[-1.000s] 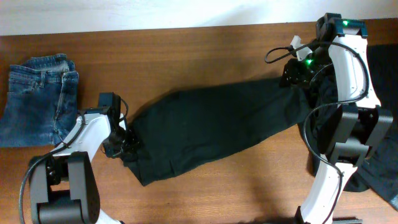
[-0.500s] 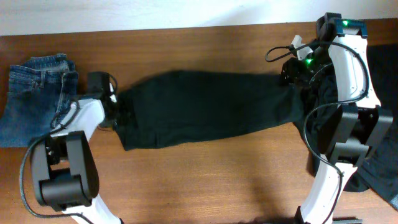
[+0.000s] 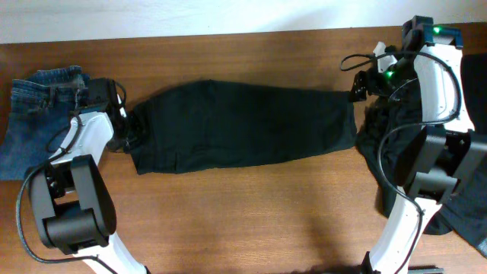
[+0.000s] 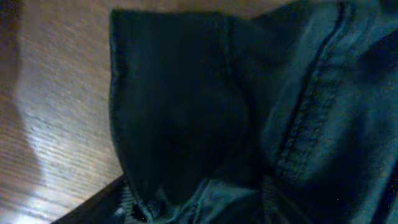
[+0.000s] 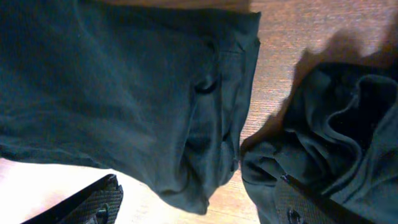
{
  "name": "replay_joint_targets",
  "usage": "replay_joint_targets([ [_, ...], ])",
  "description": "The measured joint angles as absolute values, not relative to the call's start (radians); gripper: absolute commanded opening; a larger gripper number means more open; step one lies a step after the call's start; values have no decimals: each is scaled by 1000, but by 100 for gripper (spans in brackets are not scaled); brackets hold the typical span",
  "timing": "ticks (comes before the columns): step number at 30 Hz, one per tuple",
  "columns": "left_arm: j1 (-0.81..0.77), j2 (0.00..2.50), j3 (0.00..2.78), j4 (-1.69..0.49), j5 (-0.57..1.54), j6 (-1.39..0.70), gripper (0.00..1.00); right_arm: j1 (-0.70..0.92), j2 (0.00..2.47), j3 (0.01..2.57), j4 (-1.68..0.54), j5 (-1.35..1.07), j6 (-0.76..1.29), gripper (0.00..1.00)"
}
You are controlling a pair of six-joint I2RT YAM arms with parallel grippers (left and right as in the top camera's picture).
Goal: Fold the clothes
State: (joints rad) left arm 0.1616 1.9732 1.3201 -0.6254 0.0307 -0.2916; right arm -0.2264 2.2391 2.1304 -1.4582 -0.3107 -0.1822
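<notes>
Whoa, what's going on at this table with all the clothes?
Two robot arms are working on a black garment spread lengthwise across the table. The left gripper is at its left end, the right gripper, open, at its right end. Jeans lie at the far left; another black heap sits on the right.

Robot lab or test bench. Bare wooden tabletop (image 3: 251, 213), plain white wall (image 3: 190, 15) along 12 o'clock. Two white robot arms at table: left arm (image 3: 80, 144) at 8 o'clock, right arm (image 3: 437, 84) at 2 o'clock, exposed black cables (image 3: 356, 61), green status light (image 3: 437, 30). Laid out on the bench: black trousers (image 3: 236, 125) at centre, jeans (image 3: 34, 129) at 9 o'clock, heap of black clothes (image 3: 468, 221) at 4 o'clock.
</notes>
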Motion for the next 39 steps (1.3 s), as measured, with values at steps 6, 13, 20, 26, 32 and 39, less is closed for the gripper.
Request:
replay_joint_targets([
  [6, 163, 1973, 1320, -662, 49, -291, 71, -226, 2358, 2130, -1458, -311, -181, 84],
  [13, 163, 1973, 1320, -662, 52, -291, 71, -222, 2434, 2130, -1452, -311, -181, 84],
  [20, 163, 1973, 1320, -662, 52, -291, 71, -202, 2494, 2138, -1443, -313, -179, 82],
  [26, 163, 1973, 1320, -663, 53, -291, 71, -200, 2513, 2155, -1450, -343, -176, 41],
  [32, 163, 1973, 1320, -674, 56, -289, 99, -198, 2527, 2156, -1439, -429, -178, 4],
  [39, 163, 1965, 1334, -783, 106, -280, 99, -199, 2527, 2162, -1448, -436, -179, 4],
])
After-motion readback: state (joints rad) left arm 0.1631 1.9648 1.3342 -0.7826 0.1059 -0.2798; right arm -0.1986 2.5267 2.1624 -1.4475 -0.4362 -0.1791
